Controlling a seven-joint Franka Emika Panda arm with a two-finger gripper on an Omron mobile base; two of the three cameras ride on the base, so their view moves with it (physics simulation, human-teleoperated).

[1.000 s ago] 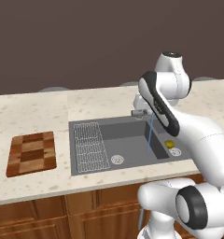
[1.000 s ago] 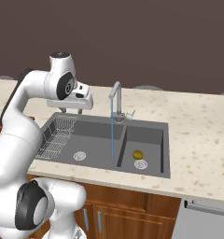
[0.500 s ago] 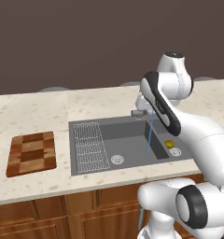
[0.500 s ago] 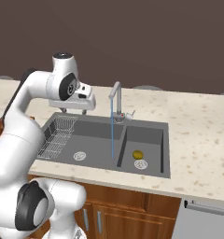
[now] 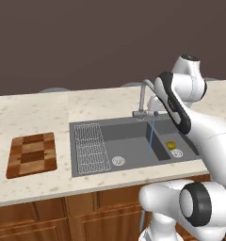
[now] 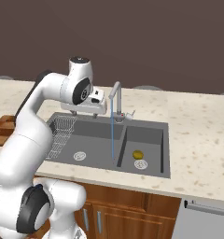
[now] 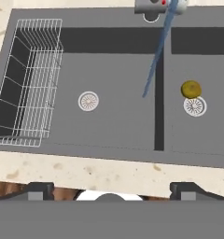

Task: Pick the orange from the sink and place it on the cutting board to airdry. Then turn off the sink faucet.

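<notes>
The orange (image 7: pixel 191 88) lies in the right basin of the dark grey sink (image 7: pixel 118 116), just beside a round silver drain (image 7: pixel 195 106); it also shows as a small yellow-green fruit (image 5: pixel 170 145) (image 6: pixel 137 154). My gripper (image 7: pixel 111 189) hovers high above the sink's near rim, left of the orange, open with nothing between its fingers. The hand (image 6: pixel 84 108) hangs over the left basin beside the sink faucet (image 6: pixel 115 95) (image 5: pixel 144 96). A thin blue stream of water (image 7: pixel 156 56) runs from the spout. The checkered cutting board (image 5: pixel 32 154) lies on the counter left of the sink.
A wire drainer (image 7: pixel 30 79) fills the left end of the left basin, with a second drain (image 7: pixel 88 101) beside it. A divider wall (image 7: pixel 159 107) separates the two basins. Speckled beige counter (image 5: pixel 105 101) surrounds the sink, with a dark wall behind.
The arm's upper part has swung a little to the right, toward the faucet. The orange, the water stream and the board have not moved.
</notes>
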